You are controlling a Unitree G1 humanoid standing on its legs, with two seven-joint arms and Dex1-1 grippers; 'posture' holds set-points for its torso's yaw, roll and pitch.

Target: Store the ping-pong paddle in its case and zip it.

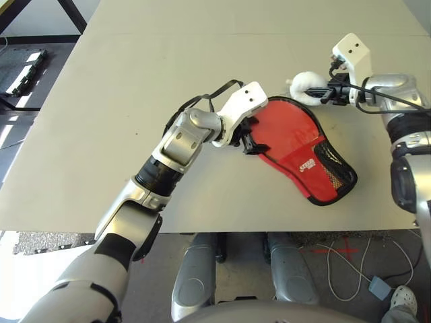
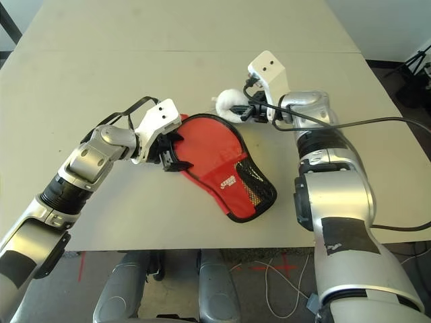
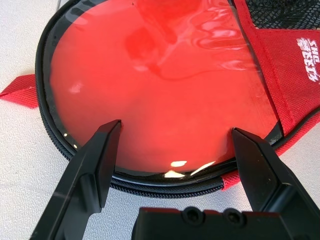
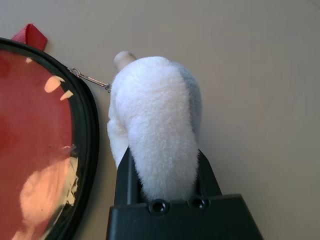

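Your left pincer (image 3: 177,127) is wide open over the edge of the red case (image 3: 165,85), which lies flat on the bench (image 1: 155,74). Your right pincer (image 4: 167,175) grips the soft white lump (image 4: 152,110), just beside the case's round end. A little chain (image 4: 90,78) runs between them.

case (image 3: 165,95): glossy, smooth clear plastic over red, edged with a black zip | pocket (image 1: 331,165): black mesh | soft lump (image 4: 155,110): white plush cloth | chain (image 4: 90,79): shiny metal | surface (image 3: 20,145): matt, finely textured | fingers (image 3: 92,175): looked matt black plastic
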